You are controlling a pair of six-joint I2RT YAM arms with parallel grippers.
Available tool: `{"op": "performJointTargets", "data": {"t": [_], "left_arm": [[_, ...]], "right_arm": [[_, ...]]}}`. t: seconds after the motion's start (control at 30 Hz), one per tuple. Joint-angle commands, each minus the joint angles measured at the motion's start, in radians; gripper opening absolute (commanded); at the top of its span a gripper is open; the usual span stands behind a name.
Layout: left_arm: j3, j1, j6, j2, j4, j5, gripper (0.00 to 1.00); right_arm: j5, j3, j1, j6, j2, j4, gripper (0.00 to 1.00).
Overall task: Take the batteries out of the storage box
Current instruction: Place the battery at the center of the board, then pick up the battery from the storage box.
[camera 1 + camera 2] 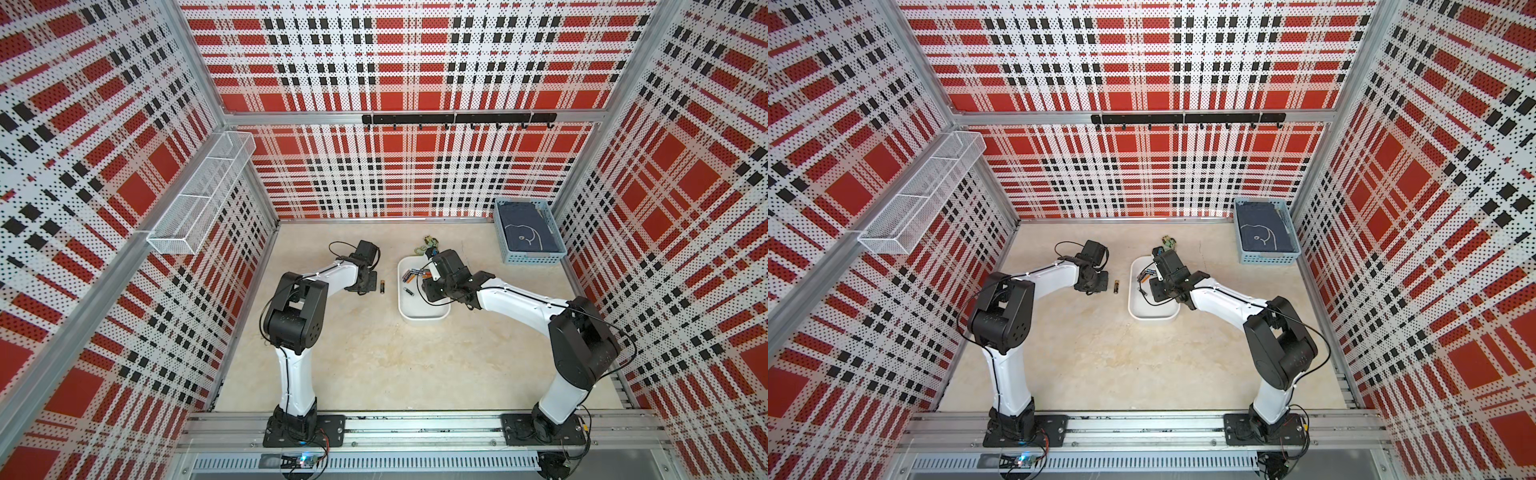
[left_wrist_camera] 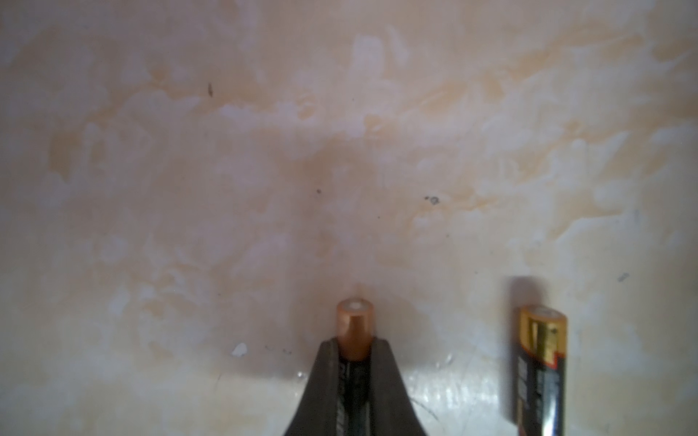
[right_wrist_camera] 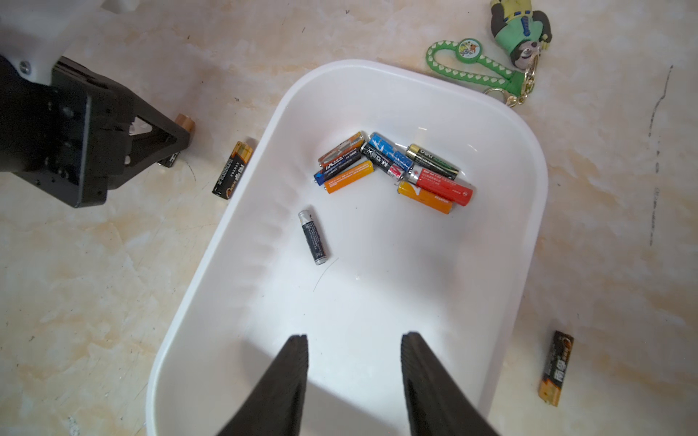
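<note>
The left gripper (image 2: 355,341) is clamped tight on a black battery with a copper end (image 2: 355,328). The copper tip pokes out past the fingertips, low over the cream marbled tabletop (image 2: 340,151). Beside this gripper but not touching it, a black-and-gold battery (image 2: 540,362) lies flat on the tabletop. It sits between the gripper and the white storage tray (image 3: 377,302), just beside the tray's outer wall, and both top views show it there (image 1: 382,286) (image 1: 1116,286). The right gripper (image 3: 355,339) hangs over the tray's middle. Its two dark fingers (image 3: 298,362) stand apart with a clear gap, and nothing is between them. Ahead of its fingertips, a lone grey-and-black battery (image 3: 312,238) lies by itself on the tray floor. Farther ahead, toward the tray's far end, about eight batteries (image 3: 393,170) lie huddled together and touching; they are orange, blue, black and red. Outside the tray, on the side away from the left gripper, a second black-and-gold battery (image 3: 557,368) lies on the tabletop near the right gripper's fingers. Beyond the tray's far end lies a green keychain with a cartoon figure (image 3: 468,50). A light-blue lattice basket (image 1: 532,259) holding dark cloth stands well beyond the right gripper, against the back wall.
</note>
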Motion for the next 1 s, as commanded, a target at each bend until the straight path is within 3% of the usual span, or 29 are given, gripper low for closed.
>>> {"op": "performJointTargets", "data": {"t": [0.0, 0.5, 0.77, 0.97], "left_arm": [[0.004, -0.005, 0.017, 0.033, 0.006, 0.005, 0.09], [0.04, -0.032, 0.011, -0.022, -0.039, 0.007, 0.32], [0.034, -0.07, -0.063, -0.233, -0.039, -0.089, 0.38], [-0.18, -0.068, -0.134, -0.469, 0.151, -0.166, 0.4]], "right_arm": [[0.02, 0.001, 0.007, 0.002, -0.002, 0.028, 0.48], [-0.084, 0.171, 0.008, -0.064, 0.135, -0.09, 0.51], [-0.091, 0.299, 0.008, -0.089, 0.264, -0.154, 0.52], [-0.103, 0.361, 0.011, -0.118, 0.344, -0.182, 0.52]]}}
